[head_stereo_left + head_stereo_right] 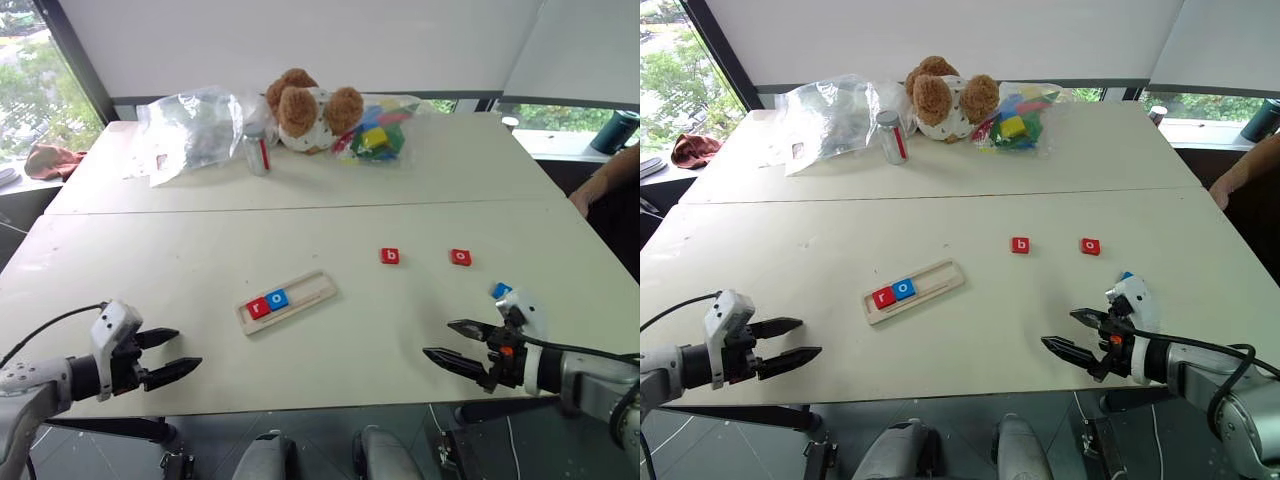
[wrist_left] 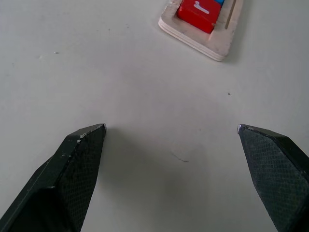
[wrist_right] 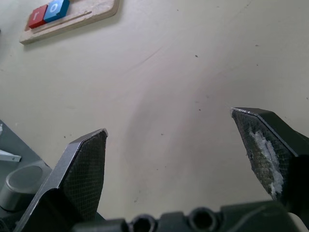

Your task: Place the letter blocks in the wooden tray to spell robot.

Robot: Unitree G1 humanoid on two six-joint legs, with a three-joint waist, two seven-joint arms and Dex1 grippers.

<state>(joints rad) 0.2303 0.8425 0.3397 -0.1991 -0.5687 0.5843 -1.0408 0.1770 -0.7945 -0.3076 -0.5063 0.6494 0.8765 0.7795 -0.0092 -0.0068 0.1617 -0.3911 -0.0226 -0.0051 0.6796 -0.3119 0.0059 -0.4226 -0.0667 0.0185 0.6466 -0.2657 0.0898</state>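
Tabletop wooden tray (image 1: 287,300) lies between both arms' spread fingers (image 1: 172,374).

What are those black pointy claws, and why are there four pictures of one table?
The claws belong to a robot with two arms. Each arm ends in an end effector, two black fingers for pinching things. The left end effector and the right end effector are both open and hold nothing.

Two pictures come from cameras in the robot's head, looking down over the pale table. The other two come from small cameras on its wrists, so the fingers look huge.

On the table lies a long light wooden tray holding a red tile with the letter r and a blue tile with the letter o. Two more red tiles, b and o, wait outside it. A blue tile peeks out near the right arm.
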